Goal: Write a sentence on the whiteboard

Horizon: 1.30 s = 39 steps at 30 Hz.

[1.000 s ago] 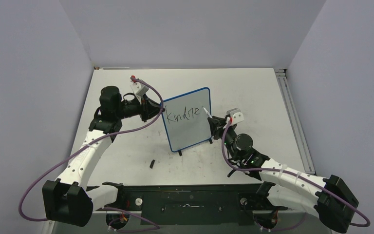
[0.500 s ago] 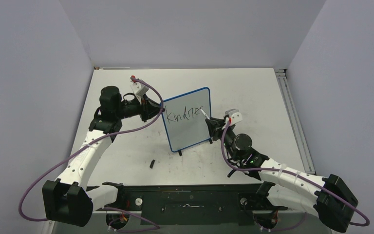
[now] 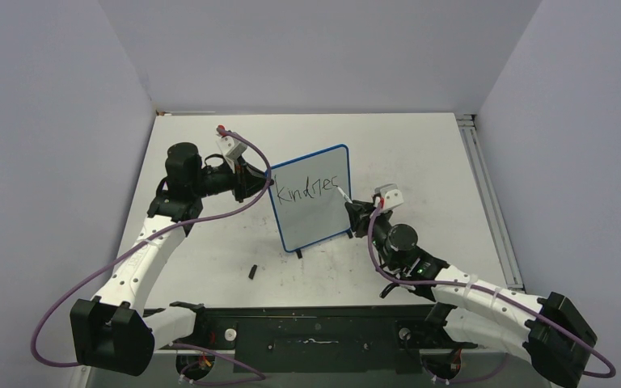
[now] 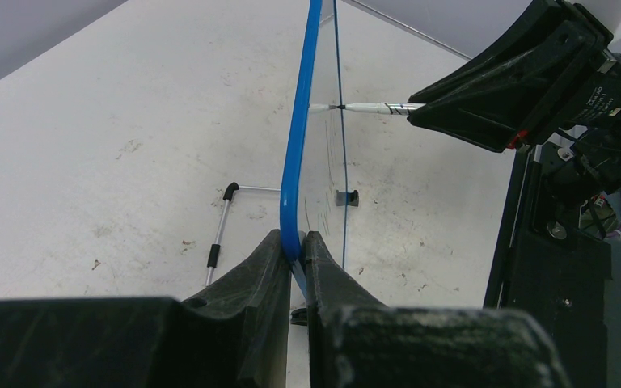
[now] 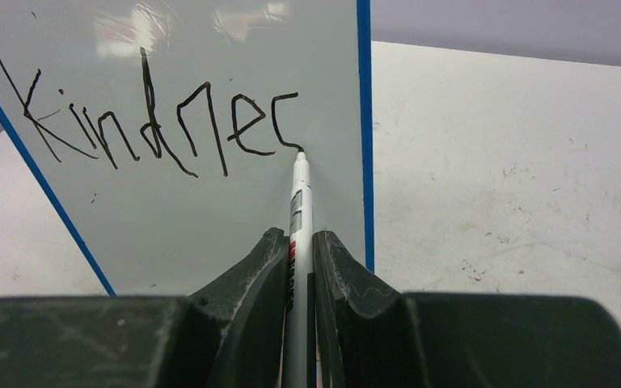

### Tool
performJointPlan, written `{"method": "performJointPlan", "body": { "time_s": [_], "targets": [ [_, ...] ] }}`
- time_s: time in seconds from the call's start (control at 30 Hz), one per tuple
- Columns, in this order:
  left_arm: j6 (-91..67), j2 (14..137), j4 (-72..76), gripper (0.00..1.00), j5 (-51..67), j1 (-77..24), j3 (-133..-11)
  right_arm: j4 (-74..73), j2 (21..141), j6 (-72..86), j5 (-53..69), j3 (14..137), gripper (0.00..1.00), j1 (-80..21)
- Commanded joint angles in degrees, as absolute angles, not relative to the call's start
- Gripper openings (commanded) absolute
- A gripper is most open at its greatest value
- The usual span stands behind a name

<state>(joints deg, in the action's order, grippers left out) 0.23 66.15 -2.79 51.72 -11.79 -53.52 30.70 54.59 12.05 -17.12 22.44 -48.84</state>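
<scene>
The whiteboard (image 3: 315,222) stands upright mid-table, blue-framed. My left gripper (image 3: 263,184) is shut on its left edge; in the left wrist view the blue frame (image 4: 295,162) runs up from between the fingers of that gripper (image 4: 293,236). The sentence (image 5: 162,121) reads "Kindne" plus a curved stroke, in black on the top line (image 3: 307,191). My right gripper (image 5: 297,236) is shut on a white marker (image 5: 299,202), its tip touching the board at the end of the last stroke. From above, the right gripper (image 3: 354,212) sits just right of the board with the marker (image 3: 344,194) angled up-left.
A small black cap (image 3: 253,272) lies on the table in front of the board. A thin metal prop (image 4: 220,234) and a black foot (image 4: 346,197) sit at the board's base. A metal rail (image 3: 485,194) runs along the table's right edge.
The right gripper carried the marker tip mainly down on the top line, adding a new curved stroke after the "e". The left gripper and board stayed still.
</scene>
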Motion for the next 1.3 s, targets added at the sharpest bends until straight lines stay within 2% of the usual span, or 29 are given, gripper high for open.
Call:
{"method": "performJointPlan", "body": {
  "time_s": [0.0, 0.53, 0.93, 1.27],
  "targets": [
    [2.37, 67.15, -6.76, 0.00, 52.68, -12.19, -53.70, 29.98, 53.77, 12.85, -19.20, 21.97, 0.05, -48.94],
    [2.31, 66.97, -6.68, 0.00, 52.78, -12.16, -53.66, 32.44, 55.51, 12.64, -15.49, 22.19, 0.05, -51.28],
    [2.28, 66.80, -6.58, 0.00, 52.63, -12.20, -53.56, 31.15, 48.52, 11.85, -22.36, 22.47, 0.05, -53.33],
    [2.23, 66.97, -6.59, 0.00, 52.60, -12.21, -53.61, 33.54, 51.68, 10.08, -23.13, 25.39, 0.05, -50.51]
  ]
}}
